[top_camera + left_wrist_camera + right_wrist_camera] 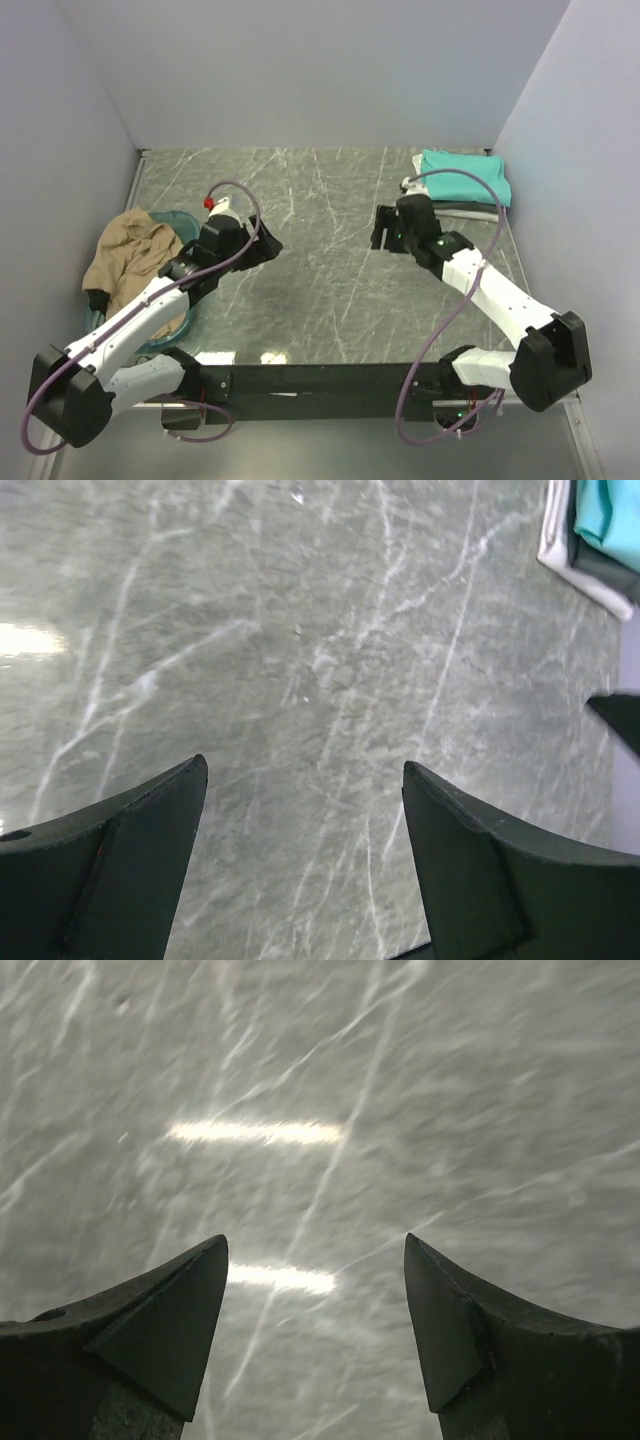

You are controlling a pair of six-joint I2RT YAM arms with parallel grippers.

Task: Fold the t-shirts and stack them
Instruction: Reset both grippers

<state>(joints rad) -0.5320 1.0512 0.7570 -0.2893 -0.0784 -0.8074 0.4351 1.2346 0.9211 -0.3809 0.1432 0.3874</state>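
Note:
A folded stack of t-shirts lies at the far right of the table: a teal-green one [466, 176] on top, dark grey and white layers [452, 208] under it. The stack's corner [598, 540] shows at the top right of the left wrist view. A crumpled tan t-shirt [132, 256] hangs over the basket at the left. My left gripper [268, 243] stands open over bare marble, right of the tan shirt. My right gripper [383, 228] is open too, over bare marble just left of the stack. Nothing sits between either pair of fingers [130, 860] [160, 1330].
A teal translucent basket [180, 218] sits at the table's left edge under the tan shirt. The marble tabletop [320, 270] spreads between the two arms. White walls close in the back and both sides.

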